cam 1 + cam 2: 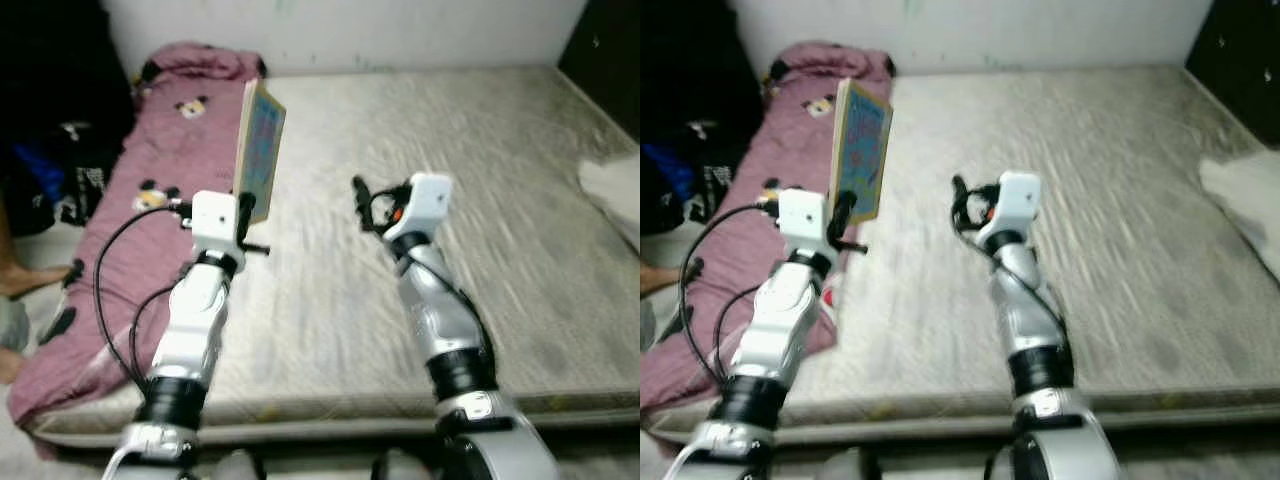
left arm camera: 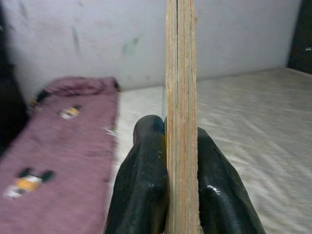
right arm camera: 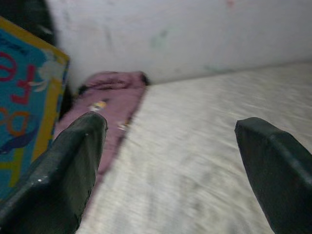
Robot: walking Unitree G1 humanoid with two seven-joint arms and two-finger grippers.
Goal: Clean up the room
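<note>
1. Two silver arms reach forward over a bare grey mattress that lies against a pale wall.
2. On the left, the left gripper has its two black fingers pressed tight on the bottom edge of a thick board book, holding it upright above the mattress.
3. Seen from the head, the book has a blue cover with a yellow border; the lettering is too blurred to read.
4. On the right, the right gripper hovers over the middle of the mattress with its fingers spread wide and nothing between them.
5. A pink blanket with cartoon prints lies along the mattress's left side.
6. A white cloth, perhaps a pillow, sits at the right edge.
</note>
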